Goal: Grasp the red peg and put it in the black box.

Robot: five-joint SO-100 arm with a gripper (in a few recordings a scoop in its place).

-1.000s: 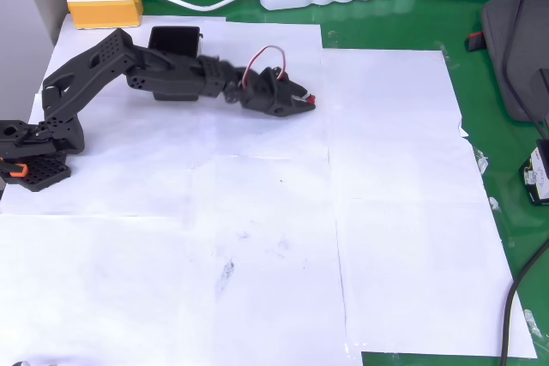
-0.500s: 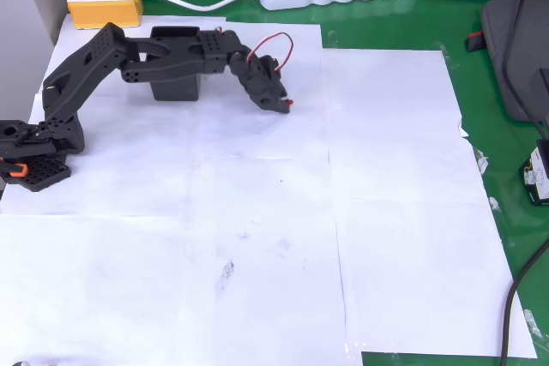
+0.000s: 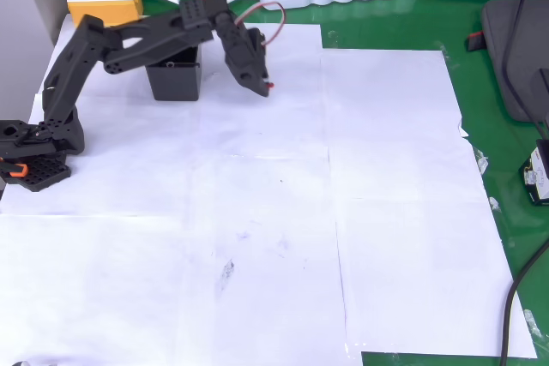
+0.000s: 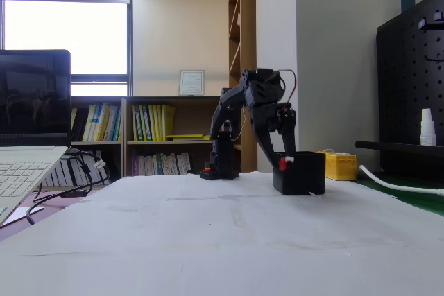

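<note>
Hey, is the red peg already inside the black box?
No, in the overhead view the red peg sits at the tip of the gripper, off to the right of the black box.

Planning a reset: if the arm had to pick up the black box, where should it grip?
Probably one wall at the rim of the box, coming from above: it stands upright, open top up, tall walls. The gripper, shut on the peg, is occupied now.
</note>
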